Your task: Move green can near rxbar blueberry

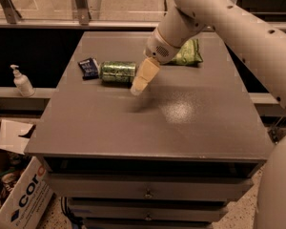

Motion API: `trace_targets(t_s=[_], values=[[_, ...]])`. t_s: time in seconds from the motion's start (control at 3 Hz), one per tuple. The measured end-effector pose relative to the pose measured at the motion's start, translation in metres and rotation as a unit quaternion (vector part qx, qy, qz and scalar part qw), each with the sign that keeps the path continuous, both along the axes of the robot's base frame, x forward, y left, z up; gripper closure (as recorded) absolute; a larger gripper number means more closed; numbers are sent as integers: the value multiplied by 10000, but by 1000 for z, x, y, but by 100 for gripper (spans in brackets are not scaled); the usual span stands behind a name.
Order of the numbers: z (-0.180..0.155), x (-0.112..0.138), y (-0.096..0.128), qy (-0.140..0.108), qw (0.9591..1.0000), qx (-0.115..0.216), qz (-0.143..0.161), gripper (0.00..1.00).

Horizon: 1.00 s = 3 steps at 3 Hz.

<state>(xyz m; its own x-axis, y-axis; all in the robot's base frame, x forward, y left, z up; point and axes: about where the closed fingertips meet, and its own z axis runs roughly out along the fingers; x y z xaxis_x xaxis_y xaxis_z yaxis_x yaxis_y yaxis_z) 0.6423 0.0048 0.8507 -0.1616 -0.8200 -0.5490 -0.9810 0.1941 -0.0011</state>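
Note:
The green can [117, 71] lies on its side on the grey table [181, 123], left of the middle. The rxbar blueberry [89, 67], a small dark blue wrapper, lies right beside the can's left end. My gripper [139, 87] hangs just right of the can, a little above the table, and holds nothing. The arm reaches in from the upper right.
A green chip bag [188, 54] lies at the back of the table, partly behind my arm. A white pump bottle [22, 81] stands on a ledge to the left. A cardboard box [14, 194] sits on the floor at lower left. Drawers run under the table front.

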Motion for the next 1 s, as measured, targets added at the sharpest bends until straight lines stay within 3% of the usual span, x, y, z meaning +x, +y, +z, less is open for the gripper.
trace_targets(t_s=[0.33, 1.0], values=[[7, -15, -27, -35, 9981, 614, -95, 0], [10, -46, -69, -181, 9856, 1659, -287, 0]])
